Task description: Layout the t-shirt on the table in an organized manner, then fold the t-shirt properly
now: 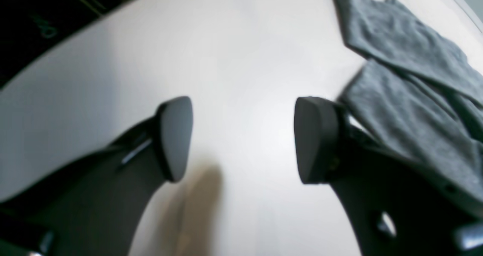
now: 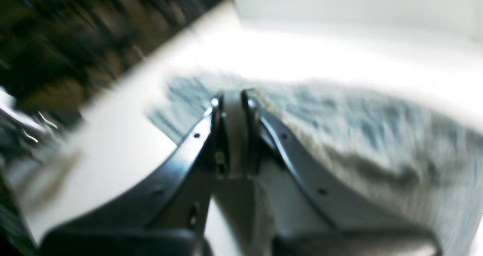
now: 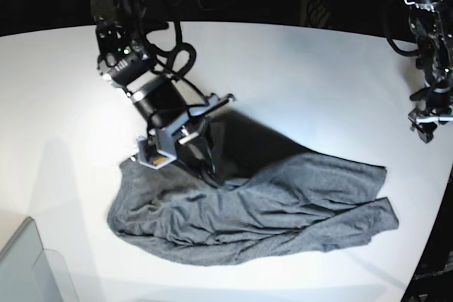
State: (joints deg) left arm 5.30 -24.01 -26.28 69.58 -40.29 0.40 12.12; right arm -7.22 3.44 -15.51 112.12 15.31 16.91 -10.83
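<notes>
The dark grey t-shirt (image 3: 269,210) lies crumpled on the white table (image 3: 297,76), spread from front left to right. My right gripper (image 3: 211,178) is raised well above the table, holding part of the shirt up. In the right wrist view its jaws (image 2: 234,97) are pressed together with a strip of the t-shirt (image 2: 358,135) pinched between them. My left gripper (image 3: 425,129) hangs by the table's right edge, apart from the cloth. In the left wrist view it (image 1: 243,135) stands open over bare table (image 1: 234,52), with the t-shirt (image 1: 407,48) off to its right.
A translucent grey bin corner (image 3: 28,266) sits at the front left. The table's curved edge runs close to my left arm on the right, with dark floor beyond it. Cables and the right arm's body rise behind the shirt.
</notes>
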